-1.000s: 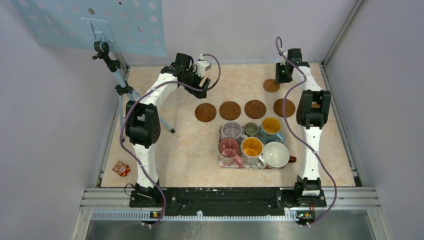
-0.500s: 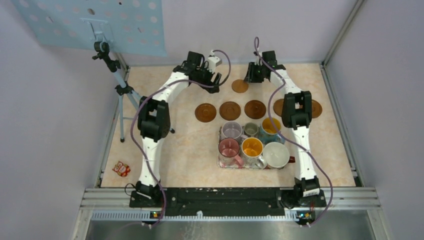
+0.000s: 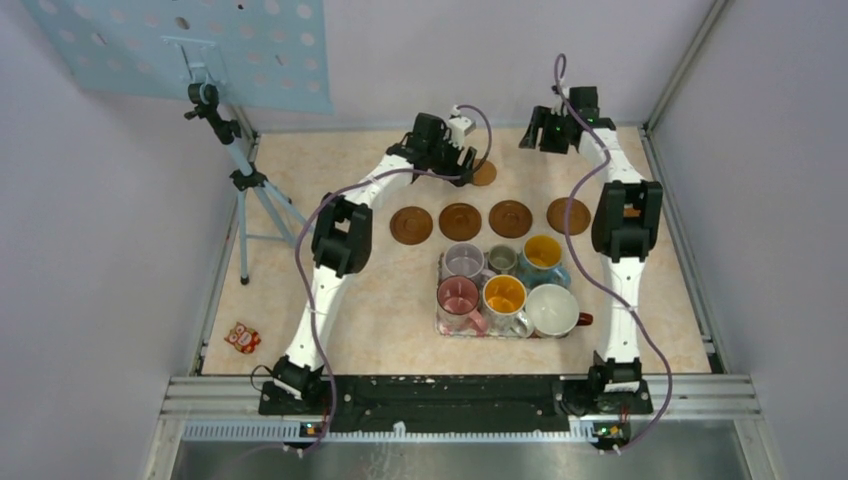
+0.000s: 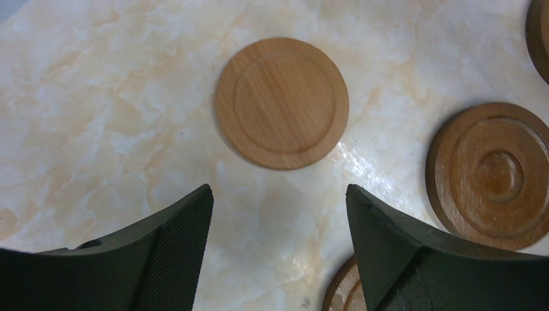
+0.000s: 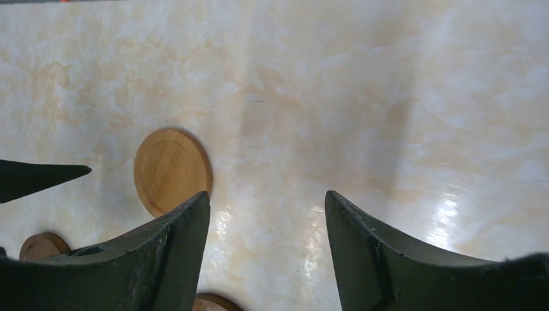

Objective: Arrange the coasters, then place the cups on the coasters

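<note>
We saw a beige marbled table (image 3: 380, 300) within grey walls (image 3: 480, 60), with a blue pegboard (image 3: 180, 45) and tripod (image 3: 245, 185) far left. Five coasters (image 3: 460, 221) lay in a row just beyond the tray (image 3: 440, 328) of cups (image 3: 504, 294). A lighter coaster (image 4: 282, 102) lay farther, partly under the left gripper (image 4: 278, 194). That and the right gripper (image 5: 267, 197) were spread, empty.

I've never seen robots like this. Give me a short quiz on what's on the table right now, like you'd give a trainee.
1. True or false: one of the mugs already stands on one of the dark coasters.
2. How many dark coasters lie in the row? A two, B five, C six.
3. What does the left gripper hold?
Key: 1 false, all six mugs sit in the tray. 2 B. 3 nothing; it is open, and the pale coaster lies free ahead of it.
</note>
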